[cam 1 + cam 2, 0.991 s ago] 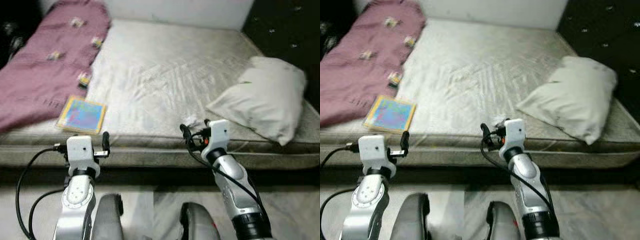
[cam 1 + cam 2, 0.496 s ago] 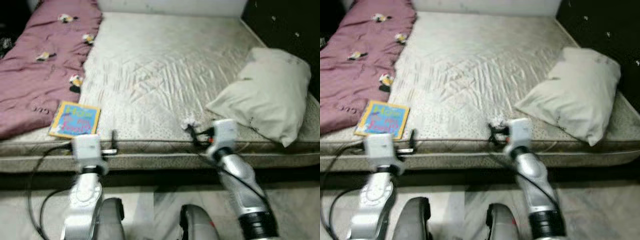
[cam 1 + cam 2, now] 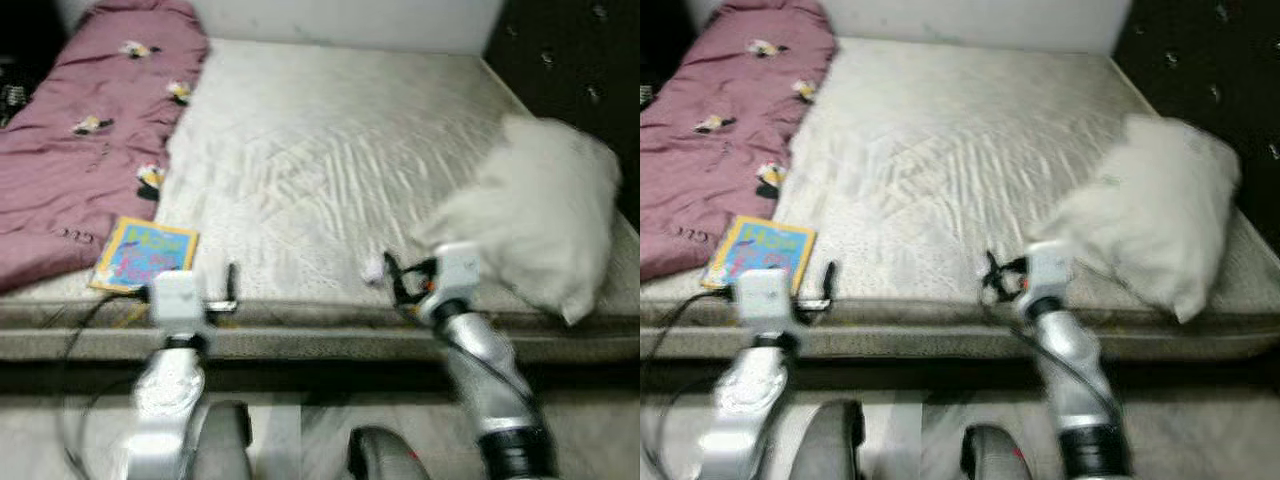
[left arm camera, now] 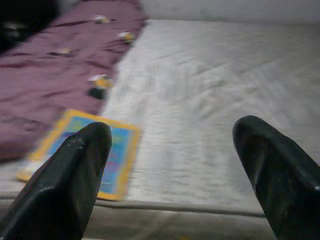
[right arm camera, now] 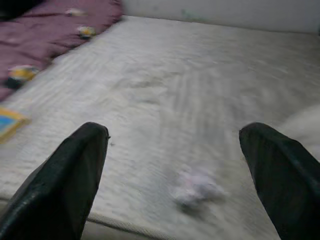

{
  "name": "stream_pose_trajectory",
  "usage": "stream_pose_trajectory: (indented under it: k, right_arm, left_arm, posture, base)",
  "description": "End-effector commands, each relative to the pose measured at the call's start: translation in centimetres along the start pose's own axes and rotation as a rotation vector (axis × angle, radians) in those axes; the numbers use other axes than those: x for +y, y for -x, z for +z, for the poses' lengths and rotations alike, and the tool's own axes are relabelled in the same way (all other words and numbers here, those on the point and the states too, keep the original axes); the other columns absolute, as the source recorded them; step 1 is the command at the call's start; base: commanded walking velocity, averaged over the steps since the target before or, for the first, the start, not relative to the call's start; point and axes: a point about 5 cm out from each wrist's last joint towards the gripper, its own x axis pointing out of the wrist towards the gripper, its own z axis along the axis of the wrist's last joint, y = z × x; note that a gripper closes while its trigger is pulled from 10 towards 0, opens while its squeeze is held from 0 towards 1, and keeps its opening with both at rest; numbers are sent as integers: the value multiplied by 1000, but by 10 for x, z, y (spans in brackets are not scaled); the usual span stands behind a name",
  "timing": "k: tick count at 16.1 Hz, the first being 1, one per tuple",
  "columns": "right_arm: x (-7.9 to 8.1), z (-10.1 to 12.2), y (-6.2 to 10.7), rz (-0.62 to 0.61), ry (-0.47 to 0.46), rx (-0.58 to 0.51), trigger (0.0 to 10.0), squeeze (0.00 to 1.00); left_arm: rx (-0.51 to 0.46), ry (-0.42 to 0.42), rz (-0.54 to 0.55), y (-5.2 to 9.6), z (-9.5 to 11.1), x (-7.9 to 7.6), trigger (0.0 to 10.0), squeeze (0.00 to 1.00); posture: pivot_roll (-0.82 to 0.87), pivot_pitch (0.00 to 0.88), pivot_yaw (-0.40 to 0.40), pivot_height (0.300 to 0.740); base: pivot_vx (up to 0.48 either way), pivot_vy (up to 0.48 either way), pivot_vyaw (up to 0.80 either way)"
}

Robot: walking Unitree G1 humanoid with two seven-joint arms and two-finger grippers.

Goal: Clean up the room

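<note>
You're standing right at the near edge of the bed (image 3: 330, 150), and both claws are hovering just over that edge. The left claw (image 4: 175, 165) is spread wide open with nothing in it, sitting near the left end of the bed's near edge. The right claw (image 5: 175, 170) is released too, fingers wide apart, closer to the middle.

Counting what's lying on the mattress: one picture book (image 3: 145, 254), flat at the near left, just beside your left claw; one small crumpled white wad (image 5: 194, 186), sitting near the near edge, just ahead of your right claw and not touching it; one white pillow (image 3: 540, 225), slumping at the right side near the dark headboard (image 3: 570, 60); one mauve blanket (image 3: 85, 140) with small printed figures, running along the left side to the far end.

The whole middle of the mattress is giving you open room, all the way to the white far wall (image 3: 350, 20). Everything's a bit blurred.
</note>
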Motion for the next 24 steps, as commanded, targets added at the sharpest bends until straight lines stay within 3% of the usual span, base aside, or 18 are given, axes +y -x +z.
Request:
stream_pose_trajectory:
  k: [1, 9, 13, 18, 22, 24]
  right_arm:
    - [-9, 0, 2, -22, 19, 6, 10000, 0]
    - [-8, -2, 3, -16, 23, 11, 10000, 0]
    - [-6, -3, 2, -2, 19, 24, 10000, 0]
    - [-3, -5, 1, 15, 22, 33, 10000, 0]
    - [2, -9, -1, 36, 18, 50, 10000, 0]
    - [12, -6, -13, 74, 5, 42, 10000, 0]
  left_arm:
    - [-12, 13, -22, -1, 4, -8, 10000, 0]
    - [2, 6, 0, 0, 2, -7, 10000, 0]
    - [52, -15, 97, 1, -7, 9, 10000, 0]
    - [57, 3, 102, 2, -7, 7, 10000, 0]
    - [58, -8, 116, 3, -6, 9, 10000, 0]
    - [77, -29, 170, 9, -8, 19, 10000, 0]
  posture:
    - [-11, 23, -79, 623]
    - [-4, 20, -82, 623]
    - [0, 19, -87, 578]
    - [2, 17, -86, 523]
    - [8, 27, -84, 513]
    - [54, 49, -94, 513]
  base:
    - [428, 0, 0]
    - [318, 0, 0]
    - [0, 0, 0]
    - [0, 0, 0]
    - [0, 0, 0]
    - [0, 0, 0]
